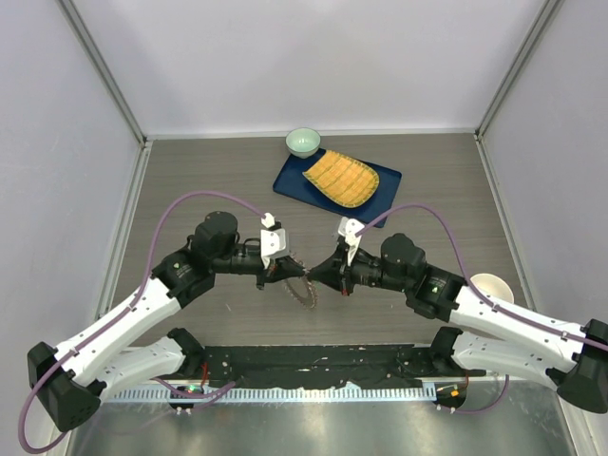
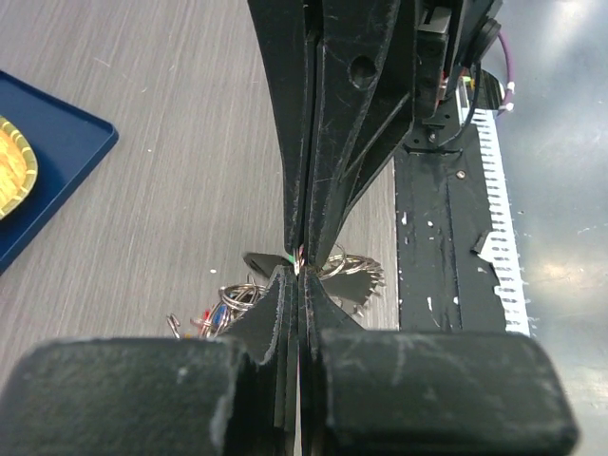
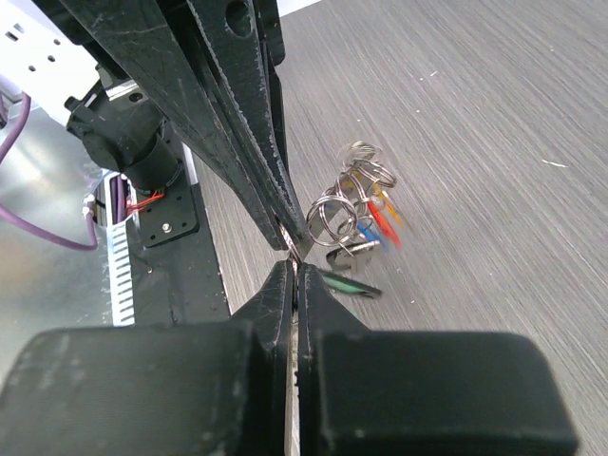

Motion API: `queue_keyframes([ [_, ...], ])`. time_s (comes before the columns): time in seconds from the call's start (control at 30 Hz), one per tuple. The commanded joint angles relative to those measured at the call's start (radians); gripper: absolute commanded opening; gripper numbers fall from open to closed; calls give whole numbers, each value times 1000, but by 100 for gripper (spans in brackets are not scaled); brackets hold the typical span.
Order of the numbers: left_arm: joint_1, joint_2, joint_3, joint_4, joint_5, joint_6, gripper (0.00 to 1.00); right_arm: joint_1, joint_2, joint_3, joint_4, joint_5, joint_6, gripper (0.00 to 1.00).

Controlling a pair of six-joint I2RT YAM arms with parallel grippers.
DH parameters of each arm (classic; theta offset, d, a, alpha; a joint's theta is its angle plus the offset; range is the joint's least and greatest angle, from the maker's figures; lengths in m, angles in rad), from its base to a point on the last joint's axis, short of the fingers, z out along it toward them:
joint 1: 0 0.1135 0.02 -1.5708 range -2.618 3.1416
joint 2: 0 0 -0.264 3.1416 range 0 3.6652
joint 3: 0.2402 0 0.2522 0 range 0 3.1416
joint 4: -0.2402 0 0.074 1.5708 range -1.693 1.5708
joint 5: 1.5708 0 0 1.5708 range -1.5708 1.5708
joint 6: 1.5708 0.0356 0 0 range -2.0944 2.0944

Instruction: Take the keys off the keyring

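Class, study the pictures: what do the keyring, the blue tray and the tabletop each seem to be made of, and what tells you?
The keyring: metal, shiny silver glints. The tray: probably plastic, smooth matte blue. The tabletop: wood or wood-look laminate, grey with grain lines.

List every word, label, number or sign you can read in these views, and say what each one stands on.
No text can be read in any view.
keys on the keyring: blurred and small, any stamping is unreadable.
white strip at the table's near edge: only teeth, no numbers.
blue tray and green bowl: no markings visible.
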Motion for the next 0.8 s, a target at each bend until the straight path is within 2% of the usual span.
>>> queue_keyframes([
  [0.0, 2, -28, 8, 96, -45, -6, 0, 1, -60, -6, 53, 86, -14, 1],
  [0.13, 2, -24, 8, 76, -52, -3, 0, 1, -97, -3, 47, 106, -74, 1],
  [0.27, 2, -21, 13, 41, -56, 7, 0, 0, -76, 49, -72, 157, -141, 1],
  [0.47, 2, -24, 8, 31, -71, 1, 0, 1, -74, 80, -151, 166, -163, 1],
  [0.77, 2, -20, 3, 39, -62, -21, 0, 1, -153, 19, -62, 180, -250, 1],
])
